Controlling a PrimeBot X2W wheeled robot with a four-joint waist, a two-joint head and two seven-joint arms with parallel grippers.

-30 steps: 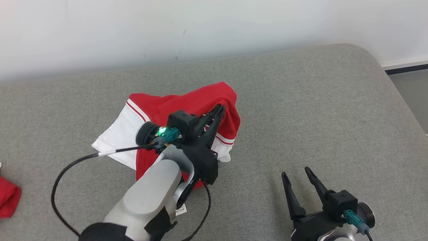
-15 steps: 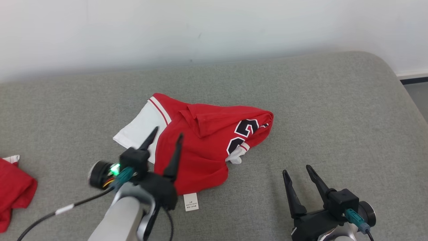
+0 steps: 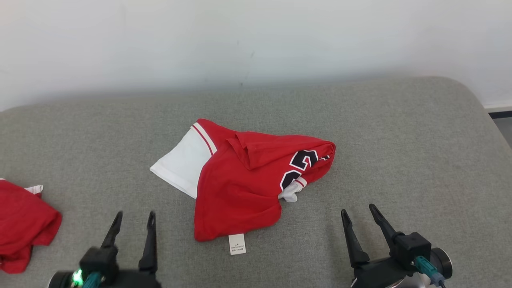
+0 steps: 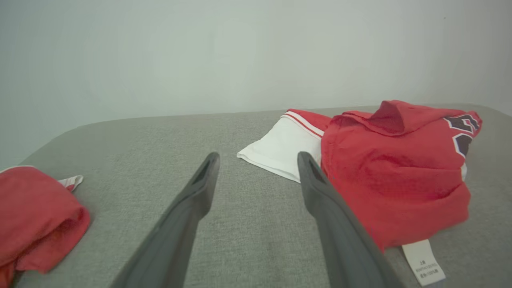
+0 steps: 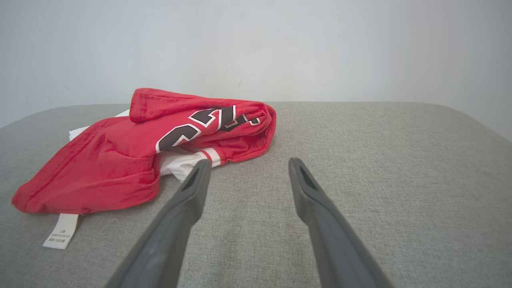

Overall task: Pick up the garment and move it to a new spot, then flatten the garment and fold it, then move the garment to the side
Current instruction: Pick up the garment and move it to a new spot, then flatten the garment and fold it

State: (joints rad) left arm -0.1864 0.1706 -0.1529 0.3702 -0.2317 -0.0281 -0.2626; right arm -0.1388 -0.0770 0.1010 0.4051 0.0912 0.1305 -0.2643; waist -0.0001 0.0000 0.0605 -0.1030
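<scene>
Two claws, the left claw point(image 3: 135, 218) and the right claw point(image 3: 358, 211), hang spread apart and empty over the gray bench point(image 3: 400, 140). The red and white garment point(image 3: 240, 188) lies bunched in the middle. Flattening looks next: grab two edges and pull. Black numbers are half hidden. The white tag point(image 3: 237, 244) has print too tiny to read.

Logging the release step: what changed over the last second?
The left hand, earlier closed on the bunched garment, let go and drew back toward the robot; it is now open, clear of it. The garment settled into a crumpled heap, number showing. The right hand stayed open and idle; the other red cloth lay untouched.
</scene>
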